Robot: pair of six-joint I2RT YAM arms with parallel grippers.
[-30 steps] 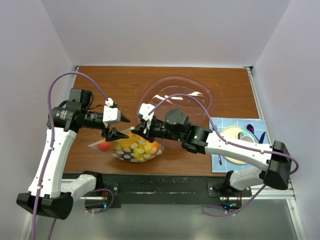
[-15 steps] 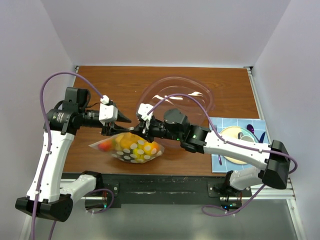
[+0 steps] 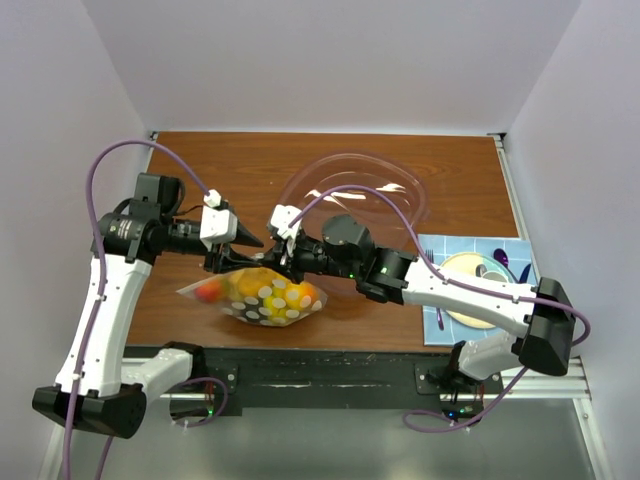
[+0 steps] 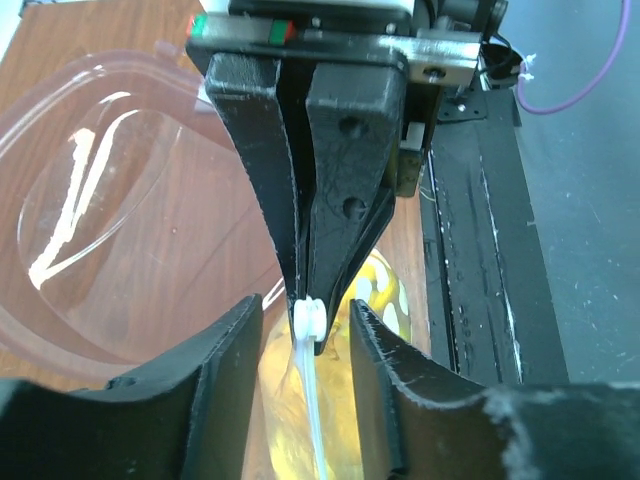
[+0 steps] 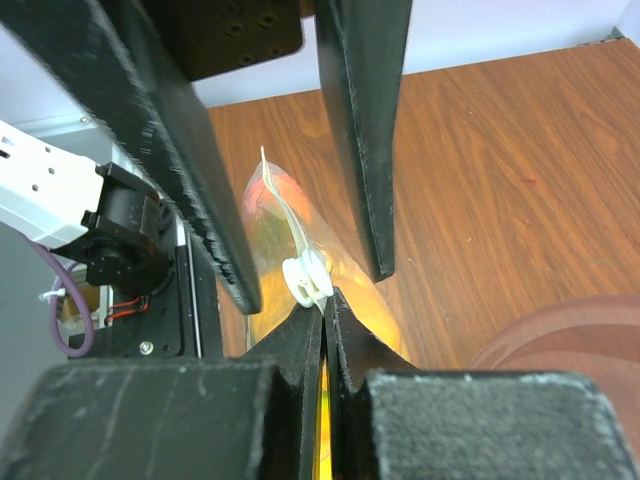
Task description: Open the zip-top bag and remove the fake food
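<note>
The zip-top bag (image 3: pixel 265 297), clear with white dots, lies near the table's front edge. It holds the fake food (image 3: pixel 285 295): yellow, orange and red pieces. My right gripper (image 3: pixel 277 258) is shut on the bag's top edge, right beside the white slider (image 5: pixel 307 278), and holds that edge up. My left gripper (image 3: pixel 243 255) is open. Its fingers (image 4: pixel 215 390) stand either side of the slider (image 4: pixel 309 322) without touching it. The bag also shows in the left wrist view (image 4: pixel 345 420) and the right wrist view (image 5: pixel 272 225).
A large clear pinkish bowl (image 3: pixel 350 195) sits just behind the grippers and shows in the left wrist view (image 4: pixel 100 200). A blue mat with a plate, cup and fork (image 3: pixel 480 285) lies at the right. The black front rail (image 3: pixel 330 370) runs below the bag.
My left gripper has partly closed beside the right gripper, so its open jaws now flank the slider. The right gripper has shifted slightly left, still holding the bag's edge.
</note>
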